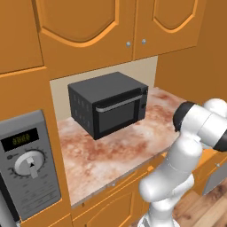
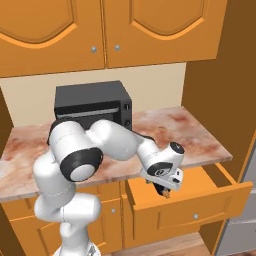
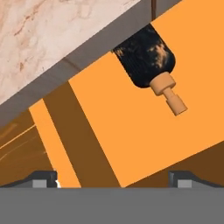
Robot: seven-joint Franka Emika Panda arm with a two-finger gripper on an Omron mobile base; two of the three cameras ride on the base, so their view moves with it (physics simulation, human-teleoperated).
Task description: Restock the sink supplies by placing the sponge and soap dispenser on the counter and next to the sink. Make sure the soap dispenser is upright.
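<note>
Left base view, counter (image 1: 111, 153): cream and reddish-brown worktop across the middle of the frame, over orange cabinets.
Left base view, toaster oven (image 1: 108, 104): black, standing on the counter at centre, door shut.
Left base view, microwave panel (image 1: 27, 170): grey, with dial and display, at lower left.
Left base view, arm (image 1: 186, 155): white, rising at lower right, bent down past the counter edge.

Right base view, counter (image 2: 200, 135): spanning the middle band, toaster oven (image 2: 92, 105) at its back, left of centre.
Right base view, drawer (image 2: 195, 200): orange, pulled open below the counter at lower right; inside largely in view, partly hidden by the gripper.
Right base view, gripper (image 2: 165, 191): pointing down over the left end of the open drawer, at centre; spread not readable here.

Hand view, drawer floor (image 3: 131, 131): flat orange, filling the centre.
Hand view, soap dispenser (image 3: 151, 61): dark mottled bottle with tan pump, lying on its side on the drawer floor, upper right of centre, partly under the counter edge (image 3: 52, 35).
Hand view, gripper fingertips (image 3: 43, 179): at the bottom corners, spread fully wide, holding nothing.
</note>
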